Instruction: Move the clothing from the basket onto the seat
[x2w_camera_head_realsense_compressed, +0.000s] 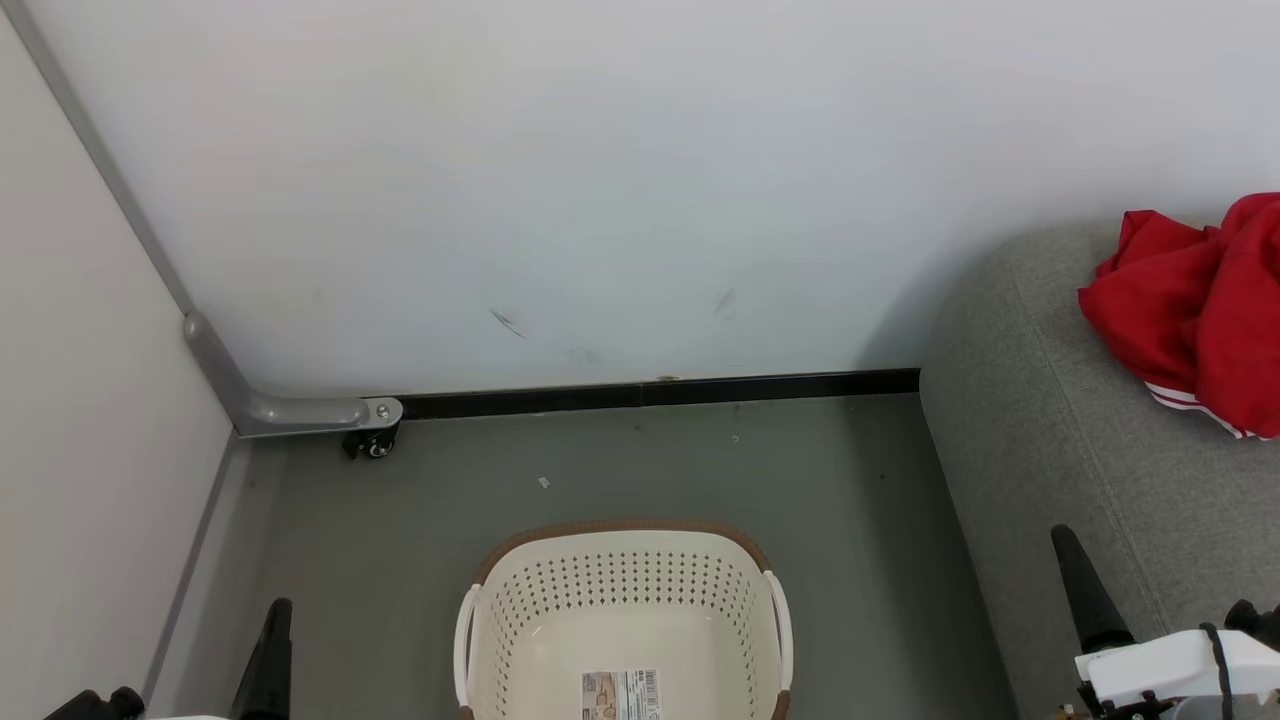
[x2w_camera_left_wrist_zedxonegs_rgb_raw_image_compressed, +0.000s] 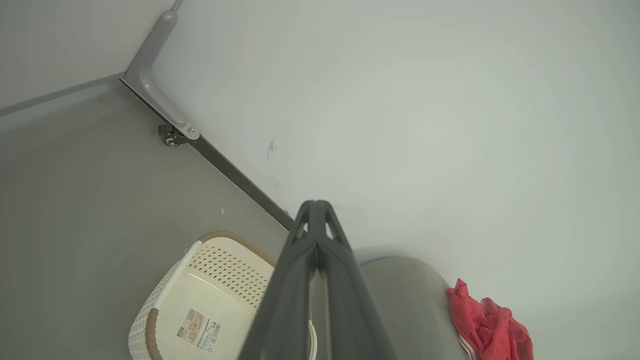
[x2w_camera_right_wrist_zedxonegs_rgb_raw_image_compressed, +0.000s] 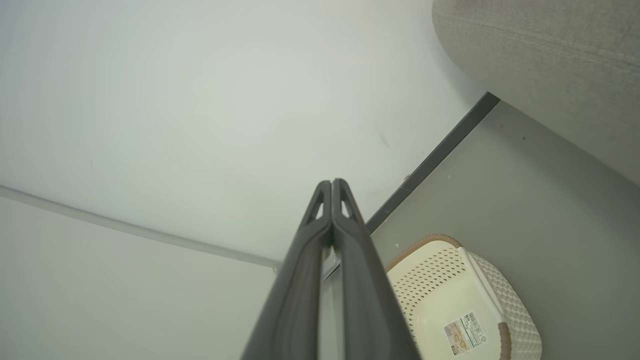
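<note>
as the clothing (x2w_camera_head_realsense_compressed: 1195, 310) is found bunched in a red heap on the seat (x2w_camera_head_realsense_compressed: 1040, 470), at the right of the head view, the task is judged complete or nearly so. the basket (x2w_camera_head_realsense_compressed: 620, 575) is noted on the floor (x2w_camera_head_realsense_compressed: 800, 500) before the robot, well apart from the heap. its bottom is bare save for a label (x2w_camera_head_realsense_compressed: 620, 695), and no garment is seen in it.

the left gripper (x2w_camera_left_wrist_zedxonegs_rgb_raw_image_compressed: 316, 204) is recorded with fingers pressed together and nothing between them. the right gripper (x2w_camera_right_wrist_zedxonegs_rgb_raw_image_compressed: 332, 182) is recorded likewise, closed on nothing.

the fabric is judged light, limp and soft, and not fragile. it is expected to drape and trail when lifted, and may slip from a thin pinch. should a further hold be needed, a raised fold at the crest of the heap is advised, rather than the white-striped hem (x2w_camera_head_realsense_compressed: 1190, 400) lying flat on the seat.
</note>
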